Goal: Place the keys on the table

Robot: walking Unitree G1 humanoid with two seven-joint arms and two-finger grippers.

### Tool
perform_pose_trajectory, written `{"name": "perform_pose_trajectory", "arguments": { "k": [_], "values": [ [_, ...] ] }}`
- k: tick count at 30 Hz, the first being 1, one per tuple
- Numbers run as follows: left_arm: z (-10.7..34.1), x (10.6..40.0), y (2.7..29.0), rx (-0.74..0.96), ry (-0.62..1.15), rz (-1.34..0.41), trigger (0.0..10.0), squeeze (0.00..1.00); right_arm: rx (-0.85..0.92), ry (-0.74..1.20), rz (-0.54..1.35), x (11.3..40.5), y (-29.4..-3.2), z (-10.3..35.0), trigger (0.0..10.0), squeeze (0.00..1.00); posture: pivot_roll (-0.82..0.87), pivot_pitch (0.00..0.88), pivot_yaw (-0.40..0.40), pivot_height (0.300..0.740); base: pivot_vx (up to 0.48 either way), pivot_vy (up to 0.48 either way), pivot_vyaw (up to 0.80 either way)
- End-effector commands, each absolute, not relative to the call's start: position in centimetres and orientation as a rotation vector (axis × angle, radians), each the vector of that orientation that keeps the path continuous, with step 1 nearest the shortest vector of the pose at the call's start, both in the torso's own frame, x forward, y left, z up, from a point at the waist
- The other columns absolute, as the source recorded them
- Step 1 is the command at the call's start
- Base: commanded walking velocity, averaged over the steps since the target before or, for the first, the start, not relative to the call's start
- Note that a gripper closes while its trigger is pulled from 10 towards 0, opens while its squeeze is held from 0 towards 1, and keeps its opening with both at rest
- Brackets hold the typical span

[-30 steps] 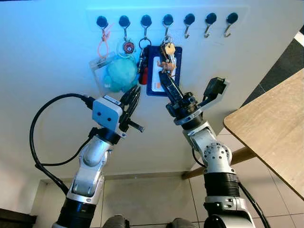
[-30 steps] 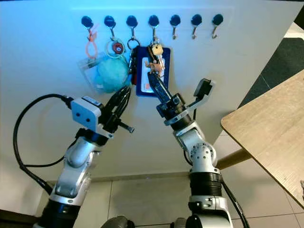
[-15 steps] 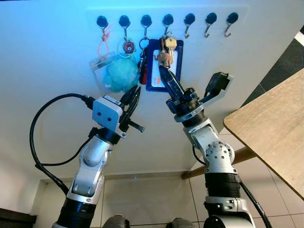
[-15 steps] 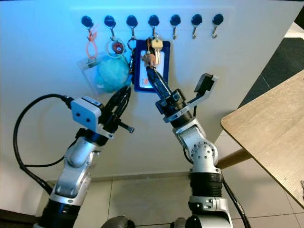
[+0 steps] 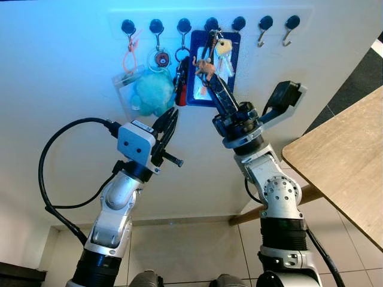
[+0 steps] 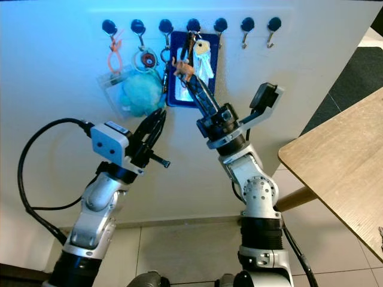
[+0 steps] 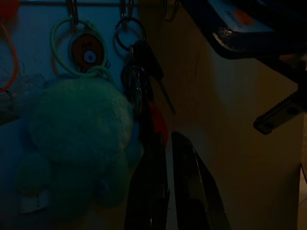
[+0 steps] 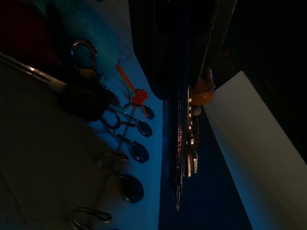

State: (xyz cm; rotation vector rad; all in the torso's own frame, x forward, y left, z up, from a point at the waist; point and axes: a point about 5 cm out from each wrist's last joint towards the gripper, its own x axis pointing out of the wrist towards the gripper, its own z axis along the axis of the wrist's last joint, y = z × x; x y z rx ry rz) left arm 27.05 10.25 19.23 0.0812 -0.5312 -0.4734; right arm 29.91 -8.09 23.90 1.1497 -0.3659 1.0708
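The keys (image 5: 220, 49), a bunch with a gold key and an orange animal charm (image 5: 203, 67), are held up against the wall just below the fourth hook (image 5: 210, 24). My right gripper (image 5: 210, 76) reaches up the wall and is shut on the bunch; a blue card holder (image 5: 232, 60) is lifted behind it. In the right wrist view the keys (image 8: 184, 143) hang between the dark fingers beside the charm (image 8: 204, 88). My left gripper (image 5: 170, 118) is shut and empty, below a teal plush (image 5: 152, 92). The wooden table (image 5: 341, 161) stands at the right.
A row of black wall hooks (image 5: 265, 24) carries an orange loop with a clear badge sleeve (image 5: 125, 84), the plush on a round tag, and a black-and-red key fob (image 5: 181, 75). The three rightmost hooks are bare. Tiled floor (image 5: 185, 251) lies below.
My right gripper has risen up the wall towards the hook, carrying the keys and the blue card holder upward with it. The left arm has stayed put.
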Motion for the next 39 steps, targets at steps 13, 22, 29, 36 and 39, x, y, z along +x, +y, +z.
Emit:
{"name": "perform_pose_trajectory", "arguments": {
  "k": [13,22,29,36,39],
  "values": [
    [19.1,26.9,10.2,0.100,-0.533,-0.481,10.0,0.00,1.147,-0.437,1.210,28.3,-6.3,26.7,0.0,0.00,0.04,0.103,0.002,0.740,0.000,0.000,0.00],
    [15.6,25.9,12.8,0.167,-0.422,-0.483,10.0,0.00,1.060,-0.321,1.125,24.2,-9.8,22.7,0.0,0.00,0.03,0.086,0.019,0.740,0.000,0.000,0.00],
    [12.1,24.7,15.1,0.177,-0.276,-0.469,10.0,0.00,1.027,-0.266,0.999,22.5,-11.8,20.5,0.0,0.00,0.03,0.070,0.037,0.740,0.000,0.000,0.00],
    [6.1,24.3,18.3,0.124,0.036,-0.324,10.0,0.00,0.936,-0.143,0.735,21.9,-14.2,15.3,0.0,0.00,0.02,0.056,0.038,0.740,0.000,0.000,0.00],
    [1.4,24.2,19.9,0.032,0.291,-0.198,10.0,0.00,0.838,0.010,0.445,22.2,-16.6,9.1,0.0,0.00,0.01,0.033,0.046,0.740,0.000,0.000,0.00]
  ]
}}
